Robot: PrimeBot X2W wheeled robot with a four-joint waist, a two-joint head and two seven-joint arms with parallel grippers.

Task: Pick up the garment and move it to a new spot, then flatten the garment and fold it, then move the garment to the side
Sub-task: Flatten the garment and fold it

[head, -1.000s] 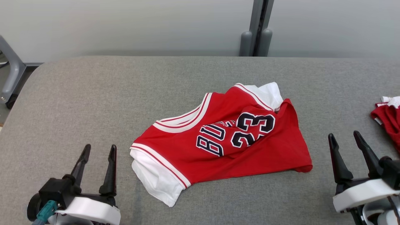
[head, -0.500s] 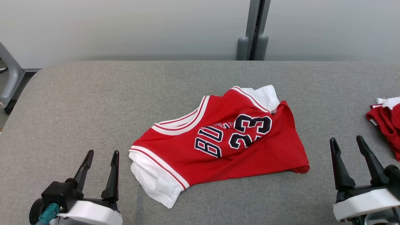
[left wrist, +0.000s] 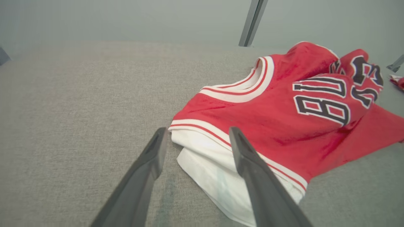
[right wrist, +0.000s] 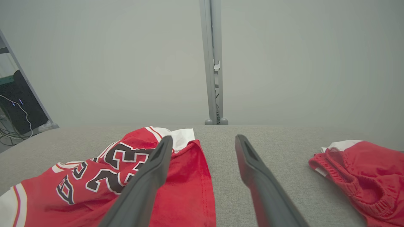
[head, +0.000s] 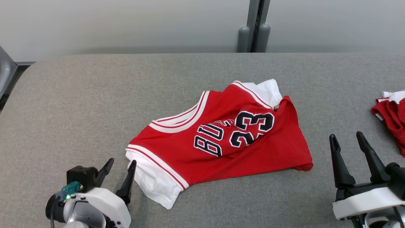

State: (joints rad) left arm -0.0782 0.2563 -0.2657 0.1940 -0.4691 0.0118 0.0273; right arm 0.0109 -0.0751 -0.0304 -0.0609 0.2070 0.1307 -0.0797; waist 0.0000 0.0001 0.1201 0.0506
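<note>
Grey fabric covers the bench (head: 79, 95), which runs back to a pale wall with a grey post (head: 253, 28) at its far edge. Near the middle lies the garment (head: 253, 152), a red sleeveless jersey with white trim and the number 23. It is crumpled and partly doubled over itself, and its white corner (head: 152, 186) points to the near left. A second red piece (head: 390, 114) sits at the right edge, well apart.

The left tool (head: 122, 161) stands wide and empty, low over the bench just beside that white corner. In the left wrist view one finger (left wrist: 251, 164) overlaps the white cloth while the other is over bare bench. The right tool (head: 345, 135) is also wide and empty, at the near right, apart from the red hem.

This looks like the first pick-up. To do it well, the left tool should sink until its fingers straddle the layered white edge. It should then close on all layers rather than the top one, and lift only once the grip is firm. The right tool would best take the red hem on the right, so the cloth rises spread out rather than bunched. Both should stay clear of the second red piece.
</note>
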